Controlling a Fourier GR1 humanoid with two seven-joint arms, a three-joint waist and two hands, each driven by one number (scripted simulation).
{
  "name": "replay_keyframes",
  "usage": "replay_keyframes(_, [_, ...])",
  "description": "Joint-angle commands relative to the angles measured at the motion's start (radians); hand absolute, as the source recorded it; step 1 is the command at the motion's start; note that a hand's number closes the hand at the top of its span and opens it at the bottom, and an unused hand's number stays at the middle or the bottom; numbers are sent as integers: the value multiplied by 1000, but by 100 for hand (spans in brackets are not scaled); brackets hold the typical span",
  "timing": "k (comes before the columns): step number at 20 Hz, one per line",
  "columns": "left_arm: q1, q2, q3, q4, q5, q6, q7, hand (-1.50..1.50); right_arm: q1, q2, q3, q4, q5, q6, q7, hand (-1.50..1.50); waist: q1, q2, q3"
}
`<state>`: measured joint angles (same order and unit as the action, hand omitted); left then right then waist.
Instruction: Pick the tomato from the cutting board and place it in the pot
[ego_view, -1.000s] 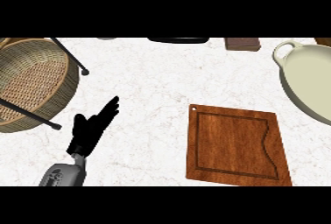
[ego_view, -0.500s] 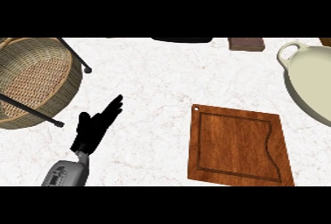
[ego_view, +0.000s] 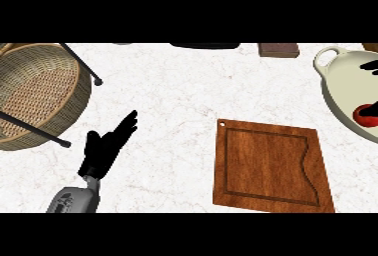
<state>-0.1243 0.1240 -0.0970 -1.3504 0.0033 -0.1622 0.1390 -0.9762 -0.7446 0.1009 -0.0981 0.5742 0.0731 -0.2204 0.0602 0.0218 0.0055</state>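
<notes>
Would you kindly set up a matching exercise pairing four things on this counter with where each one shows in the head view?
Things:
1. wicker basket
2. cutting board
3. pot
4. left hand

Places:
A. at the right edge, with something red inside
B. lower left, fingers straight, holding nothing
C. at the left edge
D. right of centre, nothing on it

Pairs: 1-C, 2-D, 3-A, 4-B
</notes>
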Motion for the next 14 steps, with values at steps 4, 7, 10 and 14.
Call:
replay_keyframes(4, [-16, 18, 24, 2, 3, 1, 6, 0, -55, -7, -267, -36, -263, -40, -118, -150, -30, -9, 0])
replay_keyframes(7, [19, -10, -4, -11, -9, 15, 0, 0, -52, -26, -378, -20, -366, -128, -103, -150, -16, -1, 1])
replay_keyframes(10, [4, 35, 37, 12, 11, -17, -19, 0, -10, -81, -442, -22, -423, -157, -150, -150, -29, -1, 0])
replay_keyframes(14, [0, -14, 10, 24, -9, 15, -36, 0, 23, -168, -531, -13, -507, -108, -186, -150, -28, 3, 1])
